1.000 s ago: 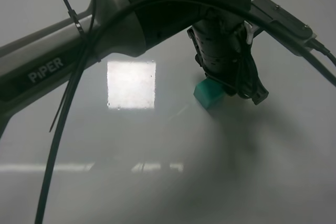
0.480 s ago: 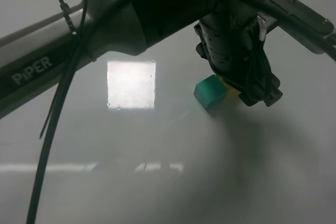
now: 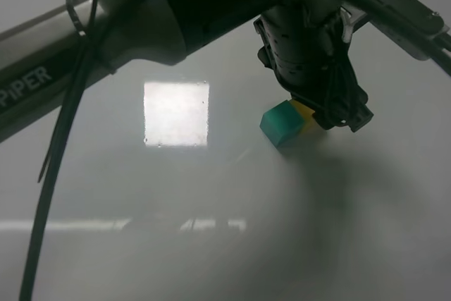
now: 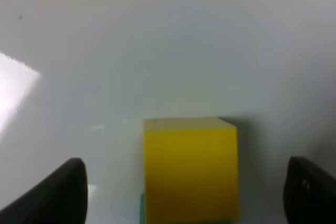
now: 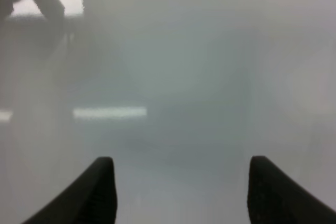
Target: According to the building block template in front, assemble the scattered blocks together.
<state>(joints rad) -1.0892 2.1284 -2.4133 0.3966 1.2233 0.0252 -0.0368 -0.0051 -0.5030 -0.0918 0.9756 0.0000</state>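
Two cubes are in view: one teal cube (image 3: 280, 125) and one yellow cube (image 4: 190, 169). Both are plain and matte with sharp edges, and they look alike in size. They sit on the pale, glossy bench (image 3: 211, 252) pressed side to side. In the high view the teal one is on the left and the yellow one on the right, a little right of the middle. One bright square glare (image 3: 176, 113) lies on the bench to the left of the pair.

One left arm (image 3: 141, 26) reaches across from the left side, and its end hangs right over the yellow cube. In the left wrist view the two left fingers (image 4: 58, 195) are spread wide, with the yellow cube centred between them and clear space on each side. A thin teal sliver shows at the cube's near corner.

The two right fingers (image 5: 100, 190) are also spread apart, with only bare bench between them
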